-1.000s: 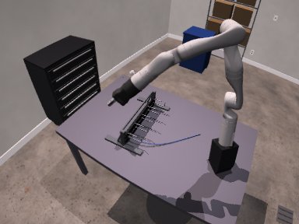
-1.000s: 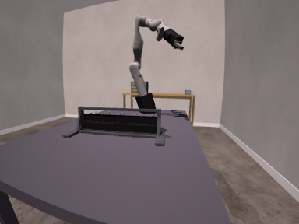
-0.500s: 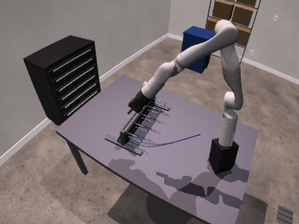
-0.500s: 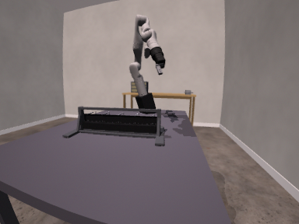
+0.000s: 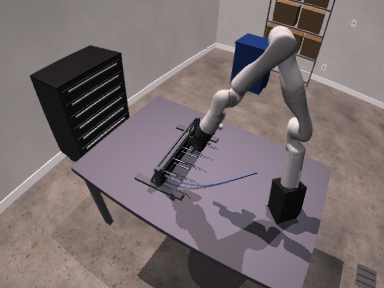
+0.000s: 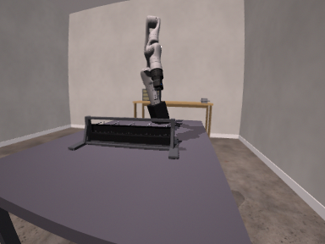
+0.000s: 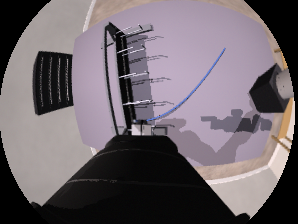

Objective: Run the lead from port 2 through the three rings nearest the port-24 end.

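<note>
While the lead (image 5: 220,184) (image 7: 197,95) curves, rings (image 5: 189,150) (image 7: 134,76) indistinct (too small)

Pincer (image 5: 196,148) (image 6: 158,87) now lower, swung twd base side of rack (image 5: 176,150) (image 6: 173,137) (image 7: 120,75).
</note>
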Motion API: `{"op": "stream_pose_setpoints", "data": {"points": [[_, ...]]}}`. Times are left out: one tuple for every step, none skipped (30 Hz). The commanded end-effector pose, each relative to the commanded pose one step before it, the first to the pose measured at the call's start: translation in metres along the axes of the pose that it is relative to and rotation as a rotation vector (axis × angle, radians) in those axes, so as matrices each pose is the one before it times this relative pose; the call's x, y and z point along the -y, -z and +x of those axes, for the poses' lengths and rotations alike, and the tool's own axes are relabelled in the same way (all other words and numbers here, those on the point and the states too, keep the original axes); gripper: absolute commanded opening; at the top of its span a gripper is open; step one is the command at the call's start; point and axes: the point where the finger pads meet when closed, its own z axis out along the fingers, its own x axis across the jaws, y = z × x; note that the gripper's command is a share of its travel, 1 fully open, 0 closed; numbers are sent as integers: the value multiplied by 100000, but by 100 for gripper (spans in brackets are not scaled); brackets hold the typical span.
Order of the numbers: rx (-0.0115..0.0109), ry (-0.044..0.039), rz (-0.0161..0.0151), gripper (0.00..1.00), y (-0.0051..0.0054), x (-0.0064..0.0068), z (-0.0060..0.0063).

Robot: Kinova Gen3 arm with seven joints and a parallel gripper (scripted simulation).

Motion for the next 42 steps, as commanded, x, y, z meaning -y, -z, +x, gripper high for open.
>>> {"op": "stream_pose_setpoints", "data": {"points": [[-3804,-7095,4553,0,-494,3387,2290],[-1156,-2476,1238,0,-153,924,772],[0,0,0,0,0,0,0],[0,0,0,0,0,0,0],[-1247,-2740,1364,0,-163,1014,836],[-1185,-2674,1325,0,-154,983,795],[-1125,-2606,1285,0,-146,951,757],[-1068,-2536,1245,0,-137,919,720],[-1013,-2465,1205,0,-130,888,684],[-961,-2392,1164,0,-122,856,650],[-910,-2319,1124,0,-115,825,618],[-861,-2244,1083,0,-108,793,586],[-815,-2169,1042,0,-102,762,556],[-770,-2093,1002,0,-95,731,527],[-727,-2016,962,0,-89,700,499],[-686,-1940,922,0,-84,670,472],[-647,-1863,882,0,-78,640,446],[-609,-1785,843,0,-73,611,421],[-573,-1708,804,0,-68,581,397],[0,0,0,0,0,0,0],[0,0,0,0,0,0,0],[-538,-1631,765,0,-64,553,374],[-505,-1555,727,0,-60,524,352],[-473,-1479,690,0,-55,497,331],[-442,-1403,653,0,-51,470,310],[-413,-1329,616,0,-48,443,290],[-385,-1255,581,0,-44,417,271],[-358,-1182,546,0,-41,391,253],[-333,-1110,512,0,-38,366,236],[-308,-1039,478,0,-35,342,219],[-285,-970,445,0,-32,318,203],[-262,-902,413,0,-29,295,187],[-241,-836,383,0,-27,273,172],[-220,-771,352,0,-24,251,158],[-201,-708,323,0,-22,230,144],[-182,-648,295,0,-20,210,131],[0,0,0,0,0,0,0],[0,0,0,0,0,0,0],[-165,-589,268,0,-18,191,118],[-148,-532,242,0,-16,172,107],[-132,-478,217,0,-14,154,95],[-117,-425,193,0,-13,137,85]]}}
